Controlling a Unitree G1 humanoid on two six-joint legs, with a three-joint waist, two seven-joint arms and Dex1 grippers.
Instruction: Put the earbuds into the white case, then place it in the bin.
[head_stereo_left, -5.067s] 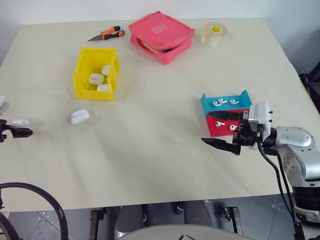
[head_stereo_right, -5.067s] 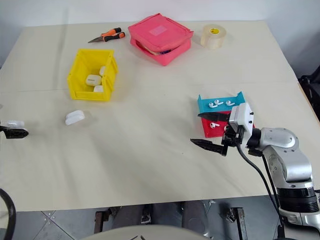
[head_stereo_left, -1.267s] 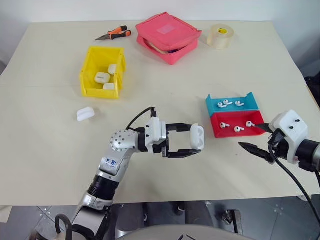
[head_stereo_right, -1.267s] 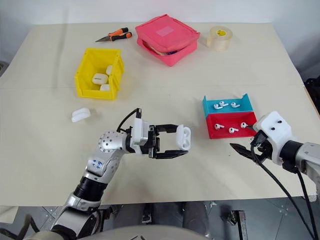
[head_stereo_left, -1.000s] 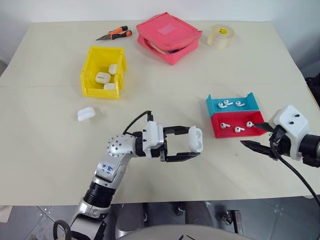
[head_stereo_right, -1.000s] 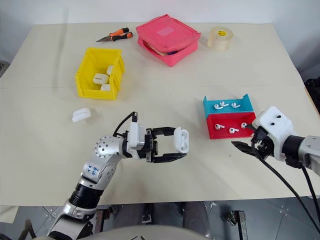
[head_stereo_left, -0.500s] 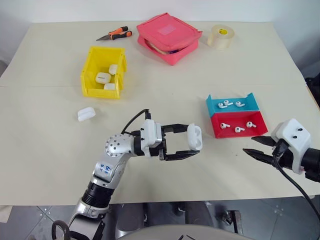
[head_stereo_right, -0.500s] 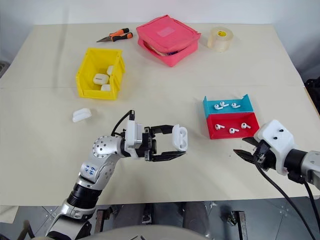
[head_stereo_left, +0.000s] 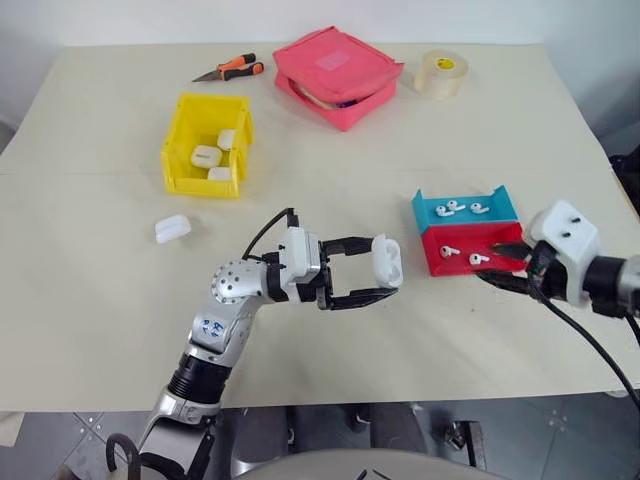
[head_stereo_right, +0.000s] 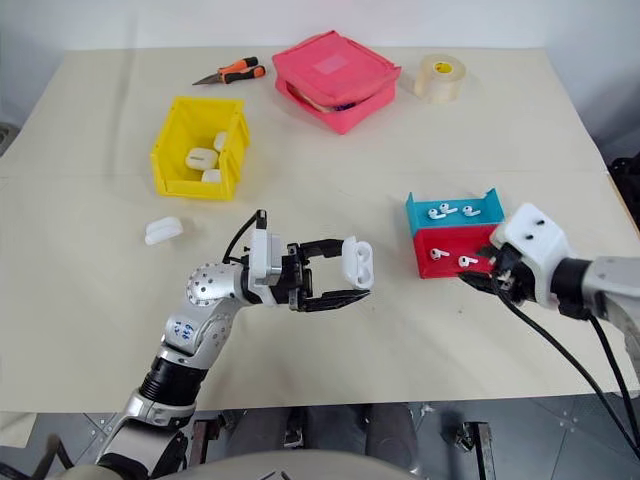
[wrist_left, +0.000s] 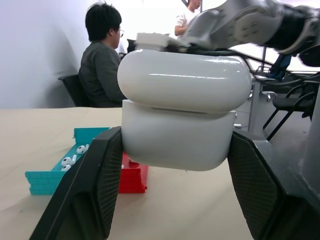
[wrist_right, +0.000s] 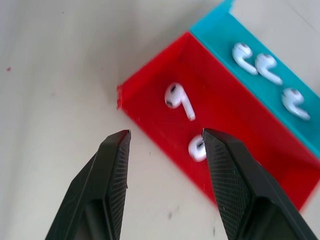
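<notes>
My left gripper (head_stereo_left: 383, 270) is shut on the white case (head_stereo_left: 386, 259) and holds it above the middle of the table. In the left wrist view the case (wrist_left: 185, 107) sits lid open between the two fingers (wrist_left: 100, 185). My right gripper (head_stereo_left: 496, 264) hangs open over the near right corner of the red tray (head_stereo_left: 450, 268). The right wrist view shows two earbuds (wrist_right: 178, 99) in that tray just beyond the fingertips (wrist_right: 118, 145), one (wrist_right: 196, 149) beside a finger. More earbuds (wrist_right: 267, 67) lie in the teal tray (head_stereo_left: 430, 212). The yellow bin (head_stereo_left: 200, 184) stands at the far left with white cases inside.
A loose white case (head_stereo_left: 172, 228) lies on the table just in front of the bin. A pink pouch (head_stereo_left: 338, 72), a tape roll (head_stereo_left: 441, 72) and orange-handled pliers (head_stereo_left: 225, 68) sit along the far edge. A seated person (wrist_left: 102, 65) is behind the table.
My right gripper has swung from the bare table onto the red tray's near right corner, and its jaws have narrowed by about half. The left gripper keeps the case almost still.
</notes>
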